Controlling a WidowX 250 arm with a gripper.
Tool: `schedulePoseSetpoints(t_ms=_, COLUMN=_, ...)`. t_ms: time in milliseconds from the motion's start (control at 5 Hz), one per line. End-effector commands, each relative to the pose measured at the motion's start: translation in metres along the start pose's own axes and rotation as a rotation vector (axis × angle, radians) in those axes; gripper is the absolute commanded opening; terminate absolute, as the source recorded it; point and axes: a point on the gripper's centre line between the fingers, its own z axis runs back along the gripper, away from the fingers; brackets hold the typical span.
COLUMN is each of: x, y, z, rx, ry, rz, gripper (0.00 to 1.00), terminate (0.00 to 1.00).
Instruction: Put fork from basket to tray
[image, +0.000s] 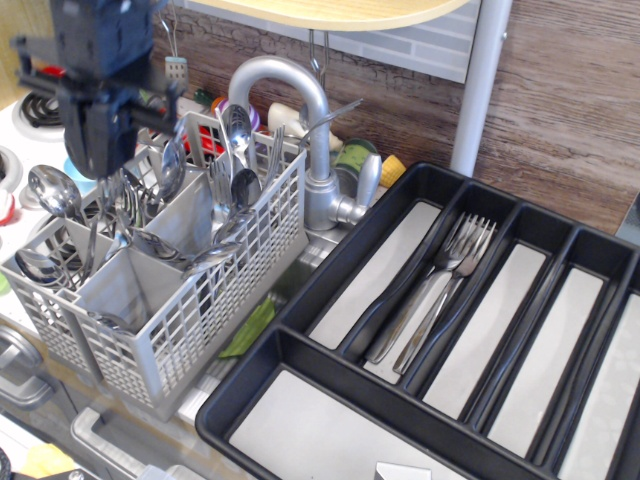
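Observation:
The grey basket stands at the left with several spoons and other steel cutlery upright in its compartments. My black gripper hangs just above its back-left compartment, fingers close together. A slim steel shaft, apparently the fork, hangs from them with its lower end still among the cutlery; its tines are hidden. The black tray fills the right, and two forks lie in one of its long compartments.
A steel faucet rises just behind the basket's right corner. Dishes and cups crowd the back. A green thing lies in the sink gap between basket and tray. A stove is at far left.

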Motion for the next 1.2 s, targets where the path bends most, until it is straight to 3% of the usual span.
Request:
schedulePoseSetpoints(t_ms=0, x=0.005, y=-0.02, z=0.054, rx=-0.066, ry=0.078, rz=0.12, gripper=0.0, terminate=0.0)
schedulePoseSetpoints(t_ms=200, x=0.015, y=-0.039, z=0.075, rx=-0.181, ry=0.169, rz=0.248, gripper=0.0, terminate=0.0)
schedulePoseSetpoints(t_ms=400, x=0.03, y=-0.058, z=0.081, rx=-0.229, ry=0.192, rz=0.287, gripper=0.0, terminate=0.0)
schedulePoseSetpoints(t_ms=600, x=0.05, y=-0.072, z=0.075, rx=-0.268, ry=0.197, rz=0.243, gripper=0.0, terminate=0.0)
schedulePoseSetpoints(t_ms=800, x=0.068, y=-0.087, z=0.062, rx=-0.362, ry=0.214, rz=0.221, gripper=0.0, terminate=0.0)
schedulePoseSetpoints(t_ms=1000, x=0.082, y=-0.108, z=0.057, rx=-0.404, ry=0.222, rz=0.219, gripper=0.0, terminate=0.0)
